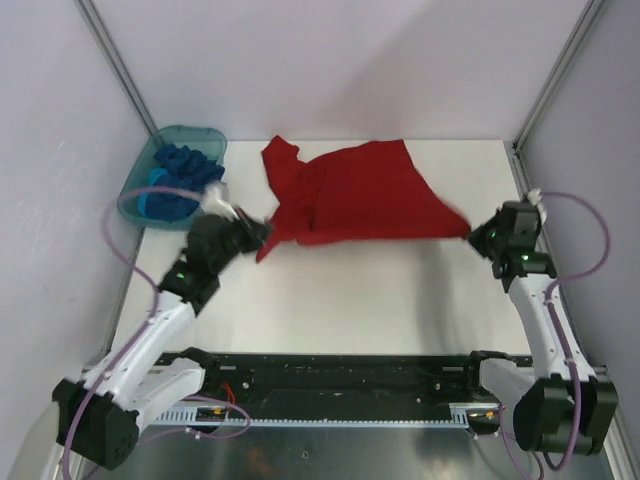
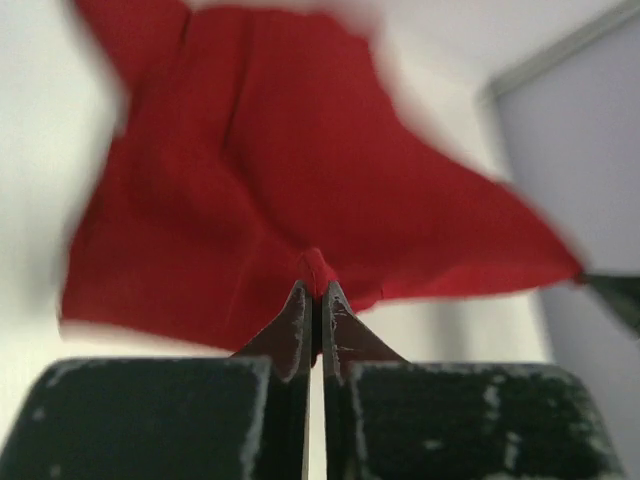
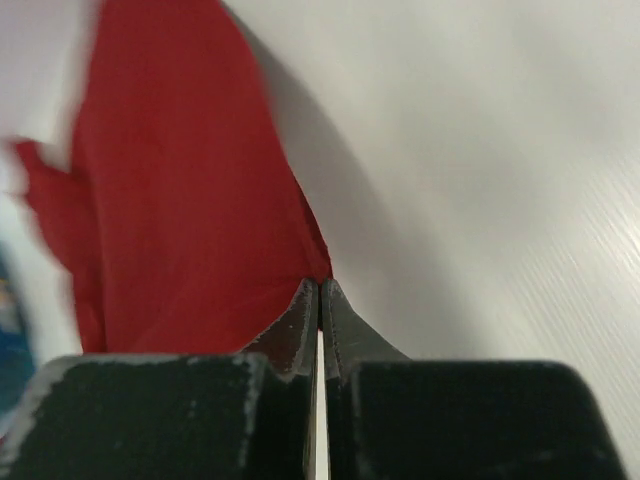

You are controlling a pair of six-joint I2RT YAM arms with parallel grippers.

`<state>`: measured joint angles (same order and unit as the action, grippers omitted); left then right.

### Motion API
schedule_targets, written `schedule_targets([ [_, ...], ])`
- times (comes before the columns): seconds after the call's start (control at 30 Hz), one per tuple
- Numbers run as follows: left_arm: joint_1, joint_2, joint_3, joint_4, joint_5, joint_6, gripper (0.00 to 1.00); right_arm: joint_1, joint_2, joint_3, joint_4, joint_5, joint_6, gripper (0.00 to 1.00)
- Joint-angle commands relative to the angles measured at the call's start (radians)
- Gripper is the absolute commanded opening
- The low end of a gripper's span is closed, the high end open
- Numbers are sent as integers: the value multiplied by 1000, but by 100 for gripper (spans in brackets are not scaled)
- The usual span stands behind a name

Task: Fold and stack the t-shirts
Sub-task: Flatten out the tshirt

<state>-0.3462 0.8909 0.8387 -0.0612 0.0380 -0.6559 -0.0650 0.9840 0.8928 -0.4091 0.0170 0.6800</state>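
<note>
Left fingers (image 2: 293, 332), right fingers (image 3: 300, 322) pinch red shirt (image 1: 370, 195); blue shirts (image 1: 186, 166) in tub (image 1: 140, 172)

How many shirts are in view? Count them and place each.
3. The red shirt is stretched between the left gripper and right gripper; a royal blue shirt and a lighter blue shirt are bunched in the tub. More may be hidden there.

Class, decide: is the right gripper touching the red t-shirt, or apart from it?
Touching. The right wrist view shows the right gripper shut on an edge of the red t-shirt, with the cloth running straight into its closed fingertips.
</note>
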Motion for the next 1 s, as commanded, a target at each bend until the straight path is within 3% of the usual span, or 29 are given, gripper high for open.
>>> schedule_targets([
  [0.0,-86,-6,-274,-48,34,-142,7,-18,36,-168,-32,-17,4,0],
  [0.13,-131,49,-333,-53,35,-169,53,-23,151,-240,15,-49,6,0],
  [0.23,-130,71,-290,-80,-4,-143,67,-26,203,-245,33,-57,1,0],
  [0.3,-109,113,-235,-112,-41,-113,67,-27,211,-245,42,-55,-2,0],
  [0.5,3,301,-100,-179,-183,-31,50,-33,212,-246,52,-64,-10,0],
  [0.7,41,502,5,-225,-302,-31,47,-33,205,-246,60,-77,-13,0],
  [0.97,52,658,23,-234,-326,-71,43,-38,209,-246,62,-85,-28,0],
])
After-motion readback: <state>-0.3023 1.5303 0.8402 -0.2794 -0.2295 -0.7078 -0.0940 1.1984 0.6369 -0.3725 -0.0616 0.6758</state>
